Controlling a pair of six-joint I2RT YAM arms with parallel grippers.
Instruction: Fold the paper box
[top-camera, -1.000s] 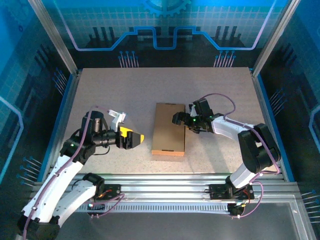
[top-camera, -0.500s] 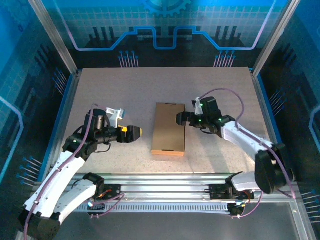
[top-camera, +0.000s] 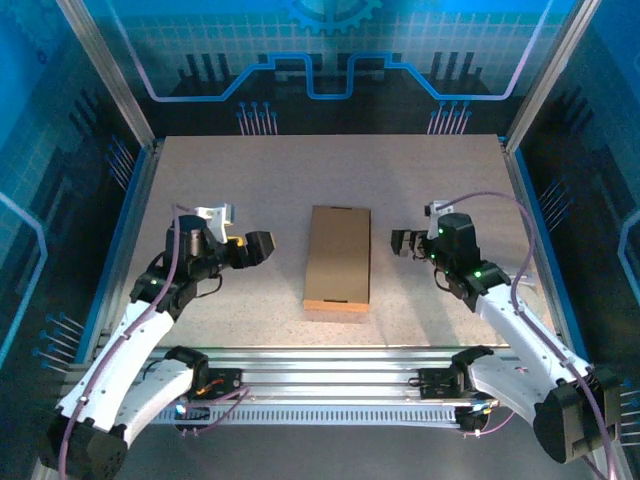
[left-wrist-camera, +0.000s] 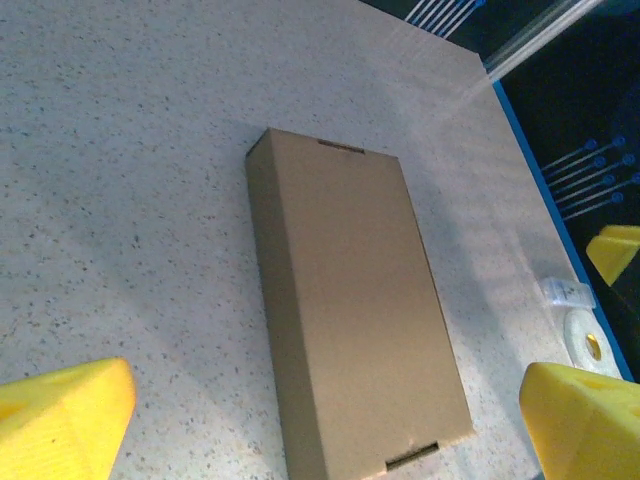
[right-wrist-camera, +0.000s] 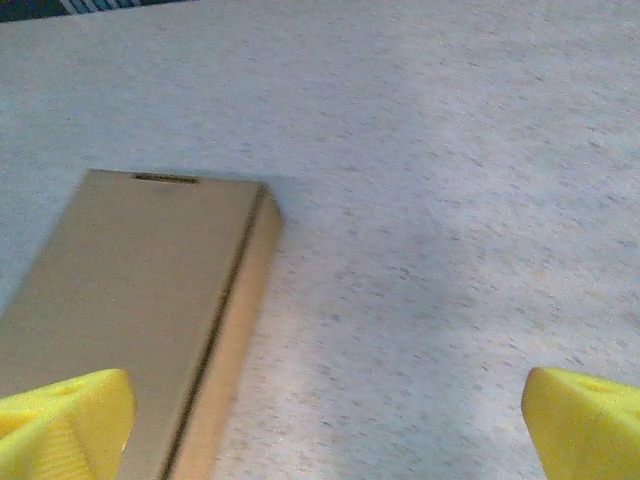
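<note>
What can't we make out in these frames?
Paper box underside, all views: it lies flat on the table.
Box's near end, right wrist view: behind one of the right fingers and cut off by the bottom edge.
Tab seating at the box ends, top view: too small.
Small white items by the table edge, left wrist view: too small to identify.

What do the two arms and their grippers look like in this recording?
The left arm and right arm have white links, black joints and purple cables. The left gripper and right gripper are black with yellow fingertips.
</note>
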